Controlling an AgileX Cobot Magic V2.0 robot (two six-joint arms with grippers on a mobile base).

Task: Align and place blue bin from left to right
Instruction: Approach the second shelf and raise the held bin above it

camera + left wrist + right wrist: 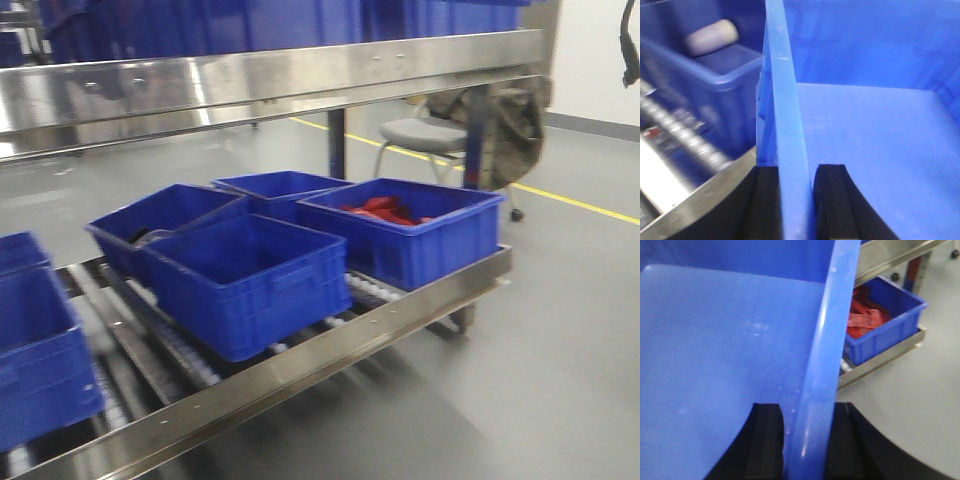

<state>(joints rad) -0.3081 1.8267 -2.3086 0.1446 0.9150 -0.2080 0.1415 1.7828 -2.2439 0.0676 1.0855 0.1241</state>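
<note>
blue bin: the blue bin [870, 145] fills both wrist views, seen close up. Its pale blue floor takes up the right of the left wrist frame and the left of the right wrist frame [715, 340].
left gripper: the left gripper [796, 172] straddles one wall. There's a black pad [765, 200] on the outside and one on the inside, pinched narrow with the wall sandwiched between.
right gripper: same deal. The right gripper [807, 412] is clamped narrow on the opposite wall's rim, with one pad [765, 440] inside the bin and the other out.
the bit that matters: the bin hangs between the two arms. Each held wall runs from the bottom of its frame straight up and away from the pads, so neither arm is nearer; it's a shared carry.
neighbours: upper left of the left wrist frame has a darker bin [715, 75] holding a pale roll [712, 36], with rollers [675, 125] and a steel rail [705, 195] below. Upper right of the right wrist frame shows the bin with red stuff [885, 315] on the rack.
front view: four or five blue bins sit on the roller rack [300, 370], with the red-stuff one [400, 225] at centre right. No arms in the shot, and honestly I can't tell which of these is the held one, if any.
my guess: mid-carry. The next bit needs both arms shifting together so the walls stay square to the rail.
</note>
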